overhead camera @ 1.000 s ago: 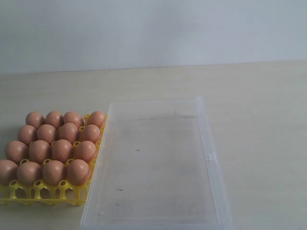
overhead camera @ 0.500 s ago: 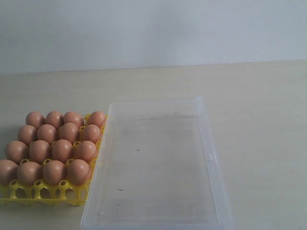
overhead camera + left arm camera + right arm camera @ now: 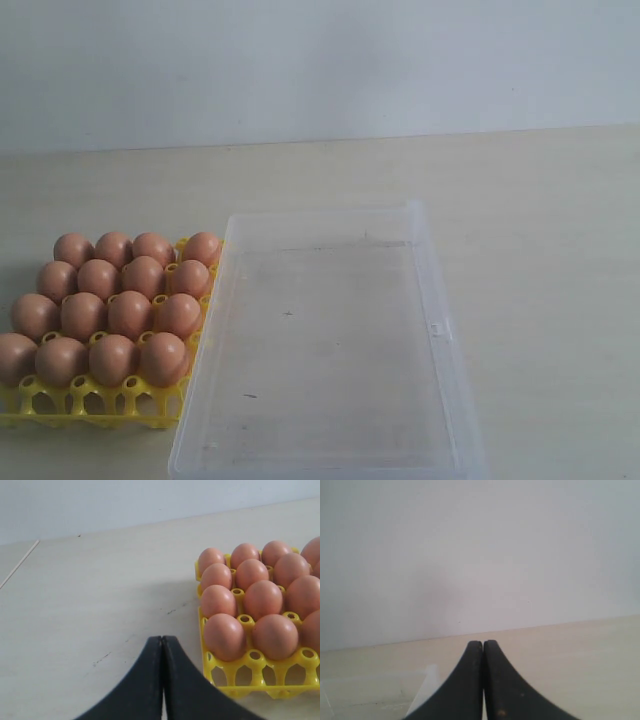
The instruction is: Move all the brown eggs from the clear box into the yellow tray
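Bright, even, diffuse light. A faint soft shadow lies on the table just ahead of the left gripper. All views are slightly hazy.

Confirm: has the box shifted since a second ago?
No. In the exterior view the box keeps its left rim beside the tray, and its far edge lies as far as before from the back edge of the table.

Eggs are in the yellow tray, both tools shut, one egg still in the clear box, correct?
No: the exterior view shows the clear box holding no egg. The brown eggs sit in the yellow tray; left tool and right tool are shut.
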You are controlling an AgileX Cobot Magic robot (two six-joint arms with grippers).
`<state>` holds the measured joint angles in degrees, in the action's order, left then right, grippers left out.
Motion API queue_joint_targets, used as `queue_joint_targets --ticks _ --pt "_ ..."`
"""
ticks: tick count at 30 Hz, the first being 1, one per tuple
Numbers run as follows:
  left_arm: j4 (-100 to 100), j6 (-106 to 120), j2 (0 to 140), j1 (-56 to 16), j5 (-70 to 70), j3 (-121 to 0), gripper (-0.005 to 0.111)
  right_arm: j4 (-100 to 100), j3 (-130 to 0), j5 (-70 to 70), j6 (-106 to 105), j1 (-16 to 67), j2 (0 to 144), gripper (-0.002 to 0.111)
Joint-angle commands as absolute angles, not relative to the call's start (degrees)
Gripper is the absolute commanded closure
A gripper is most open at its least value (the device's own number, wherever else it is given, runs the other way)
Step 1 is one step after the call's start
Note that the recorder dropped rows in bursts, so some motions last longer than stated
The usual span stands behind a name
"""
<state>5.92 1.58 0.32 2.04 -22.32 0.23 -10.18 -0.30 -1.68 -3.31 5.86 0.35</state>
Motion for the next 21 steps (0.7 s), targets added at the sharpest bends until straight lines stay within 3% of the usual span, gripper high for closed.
queue_joint_targets --ticks 1,21 --pt "5.8 1.3 0.0 1.6 -21.8 0.0 0.107 -7.7 0.0 -1.7 -3.3 5.4 0.0 0.108" --pt "5.8 1.2 0.0 1.6 -21.8 0.0 0.107 -5.3 0.0 -1.7 -2.9 5.4 0.0 0.108"
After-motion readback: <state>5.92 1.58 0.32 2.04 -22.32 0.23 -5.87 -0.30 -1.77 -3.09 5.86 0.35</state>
